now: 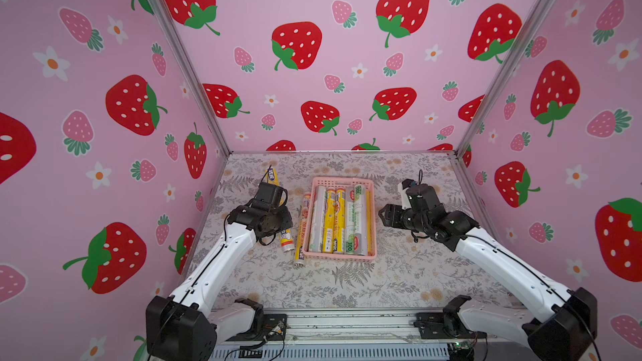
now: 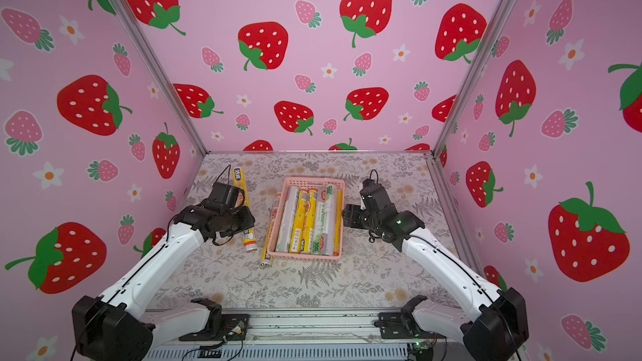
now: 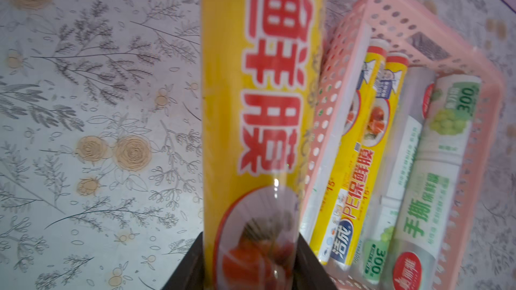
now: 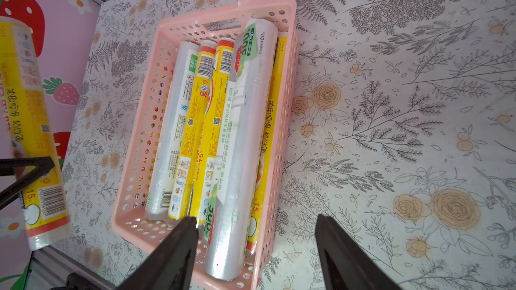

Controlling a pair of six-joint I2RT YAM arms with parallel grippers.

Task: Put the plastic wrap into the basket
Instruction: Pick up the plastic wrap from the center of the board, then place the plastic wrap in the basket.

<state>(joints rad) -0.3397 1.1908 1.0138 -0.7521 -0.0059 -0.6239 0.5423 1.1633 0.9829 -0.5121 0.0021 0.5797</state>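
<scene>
Eight long thin rolls of plastic wrap [image 1: 330, 223] show in both top views, as nearly as the packed ones can be counted. Six lie lengthwise in the single shallow pale-pink perforated plastic basket [image 1: 338, 258]: three yellow, three white with green print. Two more yellow ones are outside it, on the left arm's side. The loose yellow roll [image 1: 301, 230] lies on the floral-print tabletop [image 1: 347, 289] just beside the basket's long wall and parallel to it. The held yellow roll [image 1: 285, 239] is a little farther from the basket, its middle hidden under the left gripper [image 1: 279, 218]. The right gripper [image 1: 384, 216] hangs near the basket's opposite long wall.

Seen from the left wrist, the held yellow roll [image 3: 259, 93] runs out from between two black fingers [image 3: 187, 263] clenched on its sides, with the basket [image 3: 474, 163] alongside. It is clear of the tabletop.

Seen from the right wrist, the right gripper [image 4: 255, 223] has its two black fingers [image 4: 178, 246] spread wide with nothing gripped, near one long wall of the basket [image 4: 139, 140]. All six packed rolls show there, one white roll lying on top of the others.
</scene>
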